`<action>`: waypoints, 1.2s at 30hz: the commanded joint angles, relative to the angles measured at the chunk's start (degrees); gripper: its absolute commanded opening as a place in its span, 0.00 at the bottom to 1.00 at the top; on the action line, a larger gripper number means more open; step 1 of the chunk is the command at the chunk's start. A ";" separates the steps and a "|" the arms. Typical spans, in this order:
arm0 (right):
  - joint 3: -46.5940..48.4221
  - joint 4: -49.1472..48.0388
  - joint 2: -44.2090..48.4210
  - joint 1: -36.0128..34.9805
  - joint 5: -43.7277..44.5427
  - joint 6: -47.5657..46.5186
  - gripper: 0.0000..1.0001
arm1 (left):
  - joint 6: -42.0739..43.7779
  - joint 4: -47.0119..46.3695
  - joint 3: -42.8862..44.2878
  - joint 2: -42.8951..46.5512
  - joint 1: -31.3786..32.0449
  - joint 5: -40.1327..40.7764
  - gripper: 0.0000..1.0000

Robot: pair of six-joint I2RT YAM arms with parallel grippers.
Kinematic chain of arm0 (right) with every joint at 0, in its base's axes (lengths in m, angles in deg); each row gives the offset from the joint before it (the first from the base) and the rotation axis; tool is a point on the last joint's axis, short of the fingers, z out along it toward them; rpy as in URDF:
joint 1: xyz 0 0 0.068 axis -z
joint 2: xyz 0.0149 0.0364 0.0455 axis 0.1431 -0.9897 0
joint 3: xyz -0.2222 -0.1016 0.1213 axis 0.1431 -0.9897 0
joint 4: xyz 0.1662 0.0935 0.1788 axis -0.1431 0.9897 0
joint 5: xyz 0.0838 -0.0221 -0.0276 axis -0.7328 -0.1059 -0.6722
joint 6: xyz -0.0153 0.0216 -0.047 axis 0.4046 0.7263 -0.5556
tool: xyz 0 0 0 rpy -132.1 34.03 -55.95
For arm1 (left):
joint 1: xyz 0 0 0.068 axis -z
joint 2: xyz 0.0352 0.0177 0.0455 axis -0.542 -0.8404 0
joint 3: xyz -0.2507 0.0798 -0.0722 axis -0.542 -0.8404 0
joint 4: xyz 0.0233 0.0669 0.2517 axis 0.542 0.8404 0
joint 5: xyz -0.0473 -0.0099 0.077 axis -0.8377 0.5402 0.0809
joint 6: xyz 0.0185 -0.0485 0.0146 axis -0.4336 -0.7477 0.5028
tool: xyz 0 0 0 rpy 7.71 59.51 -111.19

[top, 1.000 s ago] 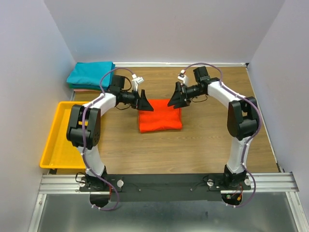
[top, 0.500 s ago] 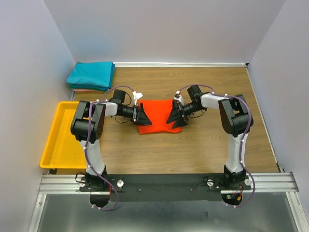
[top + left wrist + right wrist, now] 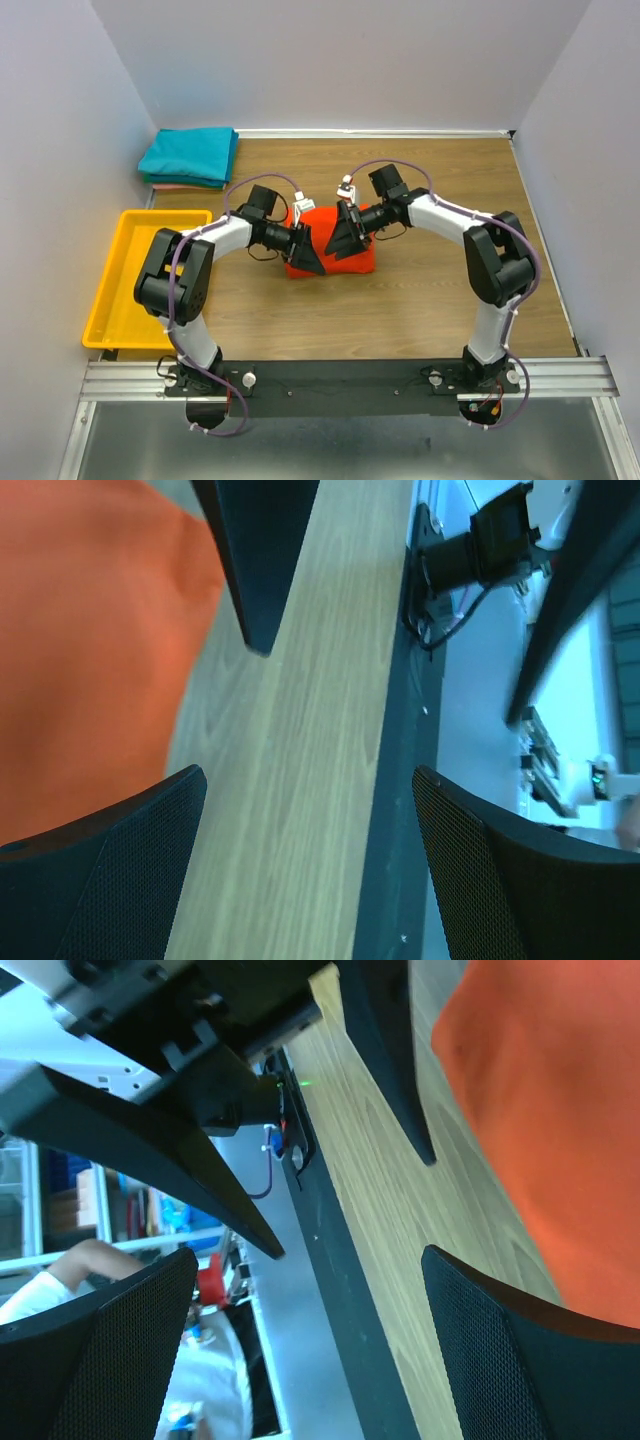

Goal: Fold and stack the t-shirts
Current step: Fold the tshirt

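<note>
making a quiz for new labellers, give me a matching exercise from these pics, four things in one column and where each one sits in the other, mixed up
Things
1. orange shirt
2. teal shirt
3. pink shirt
4. tray

Places
a. far-left corner, top of the pile
b. centre, folded
c. near-left side
d. under the teal one, only an edge showing

Pairs: 1-b, 2-a, 3-d, 4-c
</note>
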 commanded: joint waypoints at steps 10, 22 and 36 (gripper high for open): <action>-9.50 -12.08 -13.48 1.22 4.23 4.95 1.00 | -0.32 -4.19 -5.13 -16.79 -6.47 3.14 0.92; -9.15 -1.12 -4.09 3.96 4.66 -5.66 1.00 | 0.91 -4.53 -7.86 -13.90 -8.42 6.21 0.92; -13.89 4.27 -7.76 7.11 10.04 -13.25 1.00 | 0.91 -4.01 -7.42 -14.24 -8.59 9.73 0.92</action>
